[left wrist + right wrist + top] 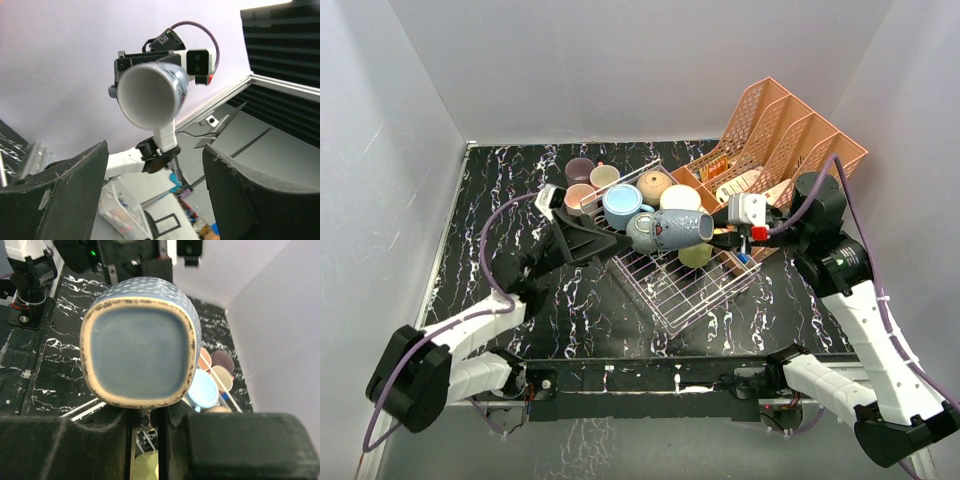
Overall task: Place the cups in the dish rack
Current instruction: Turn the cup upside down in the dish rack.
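A grey-blue cup (672, 228) hangs on its side above the dish rack (705, 290), a pale wire basket. My right gripper (722, 236) is shut on the cup at its handle side; in the right wrist view the cup's square base (137, 347) fills the frame above that gripper (150, 415). My left gripper (618, 238) is open just left of the cup's mouth and holds nothing. The left wrist view looks into the white inside of the cup (149, 97), beyond the left gripper (155, 150). A light blue cup (622, 205), a tan one (654, 185), a cream one (680, 198) and a yellow one (695, 256) lie in the rack.
A mauve cup (580, 169), a pale cup (605, 176) and a pink cup (580, 194) stand on the black marbled table just left of the rack's far corner. A salmon-pink lattice organiser (780, 130) lies at the back right. White walls close in the table.
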`<state>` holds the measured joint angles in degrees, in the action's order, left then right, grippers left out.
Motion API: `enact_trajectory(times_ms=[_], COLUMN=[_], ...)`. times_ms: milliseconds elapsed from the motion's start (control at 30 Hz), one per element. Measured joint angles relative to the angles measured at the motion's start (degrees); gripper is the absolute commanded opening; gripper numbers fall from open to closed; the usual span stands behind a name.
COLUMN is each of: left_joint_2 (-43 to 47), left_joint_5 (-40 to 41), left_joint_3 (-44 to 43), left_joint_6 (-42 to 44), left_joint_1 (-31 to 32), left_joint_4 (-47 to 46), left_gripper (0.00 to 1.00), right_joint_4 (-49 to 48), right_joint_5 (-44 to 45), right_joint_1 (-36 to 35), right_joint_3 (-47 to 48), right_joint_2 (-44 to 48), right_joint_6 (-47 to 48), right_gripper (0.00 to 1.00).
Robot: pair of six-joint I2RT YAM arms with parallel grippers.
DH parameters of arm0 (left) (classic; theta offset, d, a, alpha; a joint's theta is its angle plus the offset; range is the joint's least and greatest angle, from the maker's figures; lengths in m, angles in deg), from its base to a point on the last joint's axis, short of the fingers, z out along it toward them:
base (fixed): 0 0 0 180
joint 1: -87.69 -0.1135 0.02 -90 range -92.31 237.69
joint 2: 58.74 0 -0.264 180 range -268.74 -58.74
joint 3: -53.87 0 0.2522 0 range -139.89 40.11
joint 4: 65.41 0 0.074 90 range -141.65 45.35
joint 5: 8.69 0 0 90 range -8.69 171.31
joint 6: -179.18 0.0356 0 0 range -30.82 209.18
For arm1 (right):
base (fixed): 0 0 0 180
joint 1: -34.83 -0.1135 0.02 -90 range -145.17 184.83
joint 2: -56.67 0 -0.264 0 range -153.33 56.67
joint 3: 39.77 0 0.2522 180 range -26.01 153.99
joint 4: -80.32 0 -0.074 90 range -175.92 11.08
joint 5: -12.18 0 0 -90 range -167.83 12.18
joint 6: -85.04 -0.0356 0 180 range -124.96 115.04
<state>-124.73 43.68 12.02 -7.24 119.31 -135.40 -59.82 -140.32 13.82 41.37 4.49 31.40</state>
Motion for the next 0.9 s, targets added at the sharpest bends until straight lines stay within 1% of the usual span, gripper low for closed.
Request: enact_trajectory(times_ms=[100,167,300,500,600,700,800,900], left_joint_2=[5.2,8.7,17.5,27.8,30.9,32.8,33.9,34.6], left_joint_5=[0.7,1.1,3.3,10.1,14.3,18.2,21.7,23.9], left_joint_3=[3.9,5.1,5.4,4.7,2.8,0.6,-1.0,-1.3], left_joint_6=[5.4,9.7,22.6,39.6,46.4,51.5,55.4,57.5], left_joint_1=[-1.3,-1.6,-1.9,-2.2,-2.3,-2.3,-2.3,-2.3], left_joint_4=[2.9,7.1,24.0,47.2,57.6,65.8,72.1,76.1], left_gripper=[0.74,0.76,0.80,0.84,0.84,0.84,0.85,0.85], right_joint_4=[4.7,8.3,15.4,23.8,26.8,29.0,30.9,32.9], right_joint_5=[3.3,5.2,9.1,15.0,17.0,18.2,19.3,20.5], right_joint_1=[0.0,0.0,0.0,0.0,0.0,0.0,0.0,0.0], right_joint_3=[1.6,2.9,5.8,7.6,8.2,8.7,9.4,9.7], right_joint_2=[-1.4,-3.0,-7.1,-11.1,-12.0,-12.3,-12.9,-13.6], right_joint_6=[0.5,1.2,3.0,6.8,8.5,10.4,12.3,14.7], right_gripper=[0.08,0.08,0.08,0.08,0.08,0.08,0.08,0.08])
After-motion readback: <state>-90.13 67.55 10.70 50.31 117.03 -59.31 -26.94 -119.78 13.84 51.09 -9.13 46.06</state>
